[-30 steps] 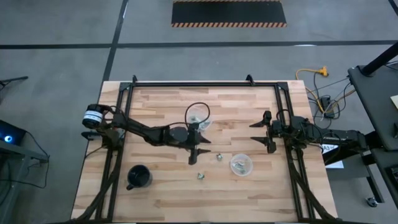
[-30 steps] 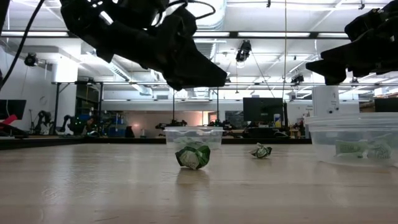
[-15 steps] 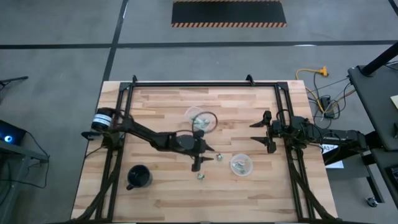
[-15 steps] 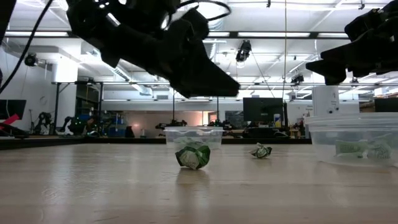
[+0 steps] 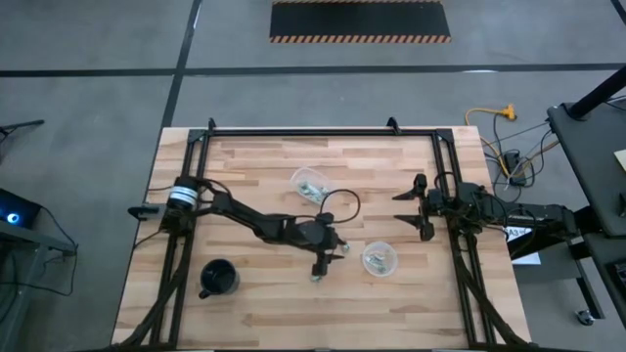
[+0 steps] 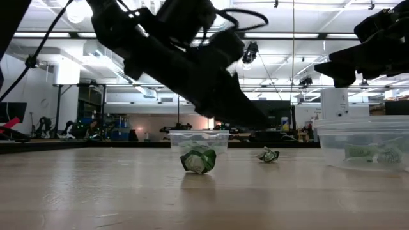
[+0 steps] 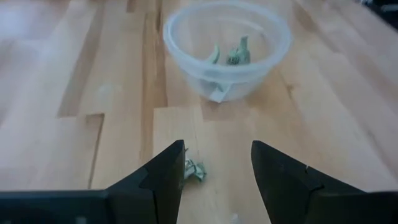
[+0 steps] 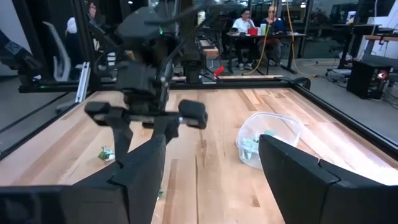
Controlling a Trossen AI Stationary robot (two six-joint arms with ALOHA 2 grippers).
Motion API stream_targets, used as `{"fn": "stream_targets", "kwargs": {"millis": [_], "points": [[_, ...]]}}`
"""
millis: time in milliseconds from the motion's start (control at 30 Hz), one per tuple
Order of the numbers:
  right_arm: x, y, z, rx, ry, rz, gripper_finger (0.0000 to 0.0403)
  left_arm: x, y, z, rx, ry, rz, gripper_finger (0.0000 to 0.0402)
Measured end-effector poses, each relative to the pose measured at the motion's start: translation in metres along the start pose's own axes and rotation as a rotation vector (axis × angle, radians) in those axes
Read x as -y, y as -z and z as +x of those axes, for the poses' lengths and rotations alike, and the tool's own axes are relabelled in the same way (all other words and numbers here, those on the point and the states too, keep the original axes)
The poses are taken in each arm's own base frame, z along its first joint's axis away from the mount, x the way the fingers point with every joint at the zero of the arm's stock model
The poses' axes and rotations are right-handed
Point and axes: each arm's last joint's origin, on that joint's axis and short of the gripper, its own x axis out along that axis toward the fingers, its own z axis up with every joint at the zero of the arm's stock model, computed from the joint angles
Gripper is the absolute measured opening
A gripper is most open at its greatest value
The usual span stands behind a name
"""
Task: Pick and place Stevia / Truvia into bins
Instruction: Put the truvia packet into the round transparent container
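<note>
My left gripper (image 5: 328,254) (image 7: 217,168) is open and hovers above the table (image 6: 259,120), between the two clear cups. One small green-and-white packet (image 7: 194,169) (image 5: 344,247) lies on the wood between its fingertips, close to one finger and untouched. Beyond it stands the right clear cup (image 7: 227,46) (image 5: 380,258) with packets inside. A second loose packet (image 5: 315,277) (image 6: 198,160) lies nearer the near edge. The far clear cup (image 5: 309,184) (image 8: 267,140) also holds packets. My right gripper (image 5: 421,205) (image 8: 211,180) waits open near the table's right side.
A black mug (image 5: 217,279) stands near the near-left corner. Black frame rails (image 5: 445,196) run along the table's left, right and far sides. Bare wood lies between the cups and the near edge. People sit at desks (image 8: 255,22) in the room beyond.
My left gripper has moved from beside the far cup toward the near and right edges, and has come down lower over the packet beside the right cup. The packets and cups have stayed in place.
</note>
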Motion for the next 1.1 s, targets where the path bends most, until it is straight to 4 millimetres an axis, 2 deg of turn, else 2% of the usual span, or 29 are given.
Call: {"fn": "stream_targets", "kwargs": {"millis": [233,1100], "points": [[0.000,0.000,0.000,-0.001,-0.001,0.000,0.0253,-0.005,0.006,0.017,-0.021,-0.019,0.000,0.0169],[0.000,0.000,0.000,0.000,-0.002,0.000,0.0250,-0.013,0.015,0.022,-0.056,-0.044,-0.021,0.0169]]}}
